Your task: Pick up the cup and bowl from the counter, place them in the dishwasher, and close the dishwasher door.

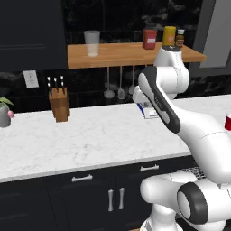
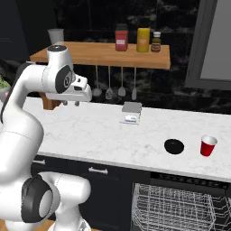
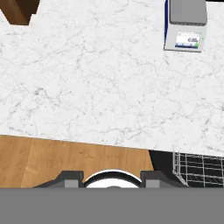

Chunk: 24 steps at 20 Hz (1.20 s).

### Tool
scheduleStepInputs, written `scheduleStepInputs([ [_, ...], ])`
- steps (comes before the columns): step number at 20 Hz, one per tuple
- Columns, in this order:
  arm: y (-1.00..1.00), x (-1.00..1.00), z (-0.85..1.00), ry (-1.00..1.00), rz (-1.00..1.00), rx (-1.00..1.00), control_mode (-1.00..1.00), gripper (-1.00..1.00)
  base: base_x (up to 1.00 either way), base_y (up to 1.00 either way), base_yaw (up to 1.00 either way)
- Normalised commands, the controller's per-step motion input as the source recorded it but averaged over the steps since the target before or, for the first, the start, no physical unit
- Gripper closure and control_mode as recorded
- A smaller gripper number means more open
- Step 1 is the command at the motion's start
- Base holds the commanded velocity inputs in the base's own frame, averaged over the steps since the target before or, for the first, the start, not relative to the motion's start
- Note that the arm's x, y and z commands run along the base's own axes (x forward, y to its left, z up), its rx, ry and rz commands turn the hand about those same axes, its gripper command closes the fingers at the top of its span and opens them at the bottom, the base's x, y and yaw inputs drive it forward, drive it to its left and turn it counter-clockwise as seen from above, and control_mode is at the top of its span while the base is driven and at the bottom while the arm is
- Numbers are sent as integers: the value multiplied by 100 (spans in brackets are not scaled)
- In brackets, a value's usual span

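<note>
While claw (image 2: 71, 103) hangs above counter (image 2: 90, 131), spread apart, gripping nothing: dishwasher (image 2: 180, 208) rack pulled out lower right. Right base view adds bowl (image 2: 173, 146), cup (image 2: 208, 145) far right; hand view, scale (image 3: 186, 25).

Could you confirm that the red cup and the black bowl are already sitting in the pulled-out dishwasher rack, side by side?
Not quite. The red cup and black bowl are side by side, but they stand on the white counter, not in the rack. The right base view shows the pulled-out dishwasher rack below them holding neither.
</note>
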Motion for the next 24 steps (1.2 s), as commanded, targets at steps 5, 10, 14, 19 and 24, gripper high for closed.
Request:
scheduleStepInputs([
  [5,0,0,0,0,0,0,100,-100,-6,0,-2],
  [10,0,0,0,0,0,0,100,-100,-9,0,-34],
  [14,0,0,0,0,0,0,100,-100,0,0,-50],
  [19,0,0,0,0,0,0,100,-100,0,13,-55],
  [24,0,0,0,0,0,0,100,-100,-1,21,-55],
])
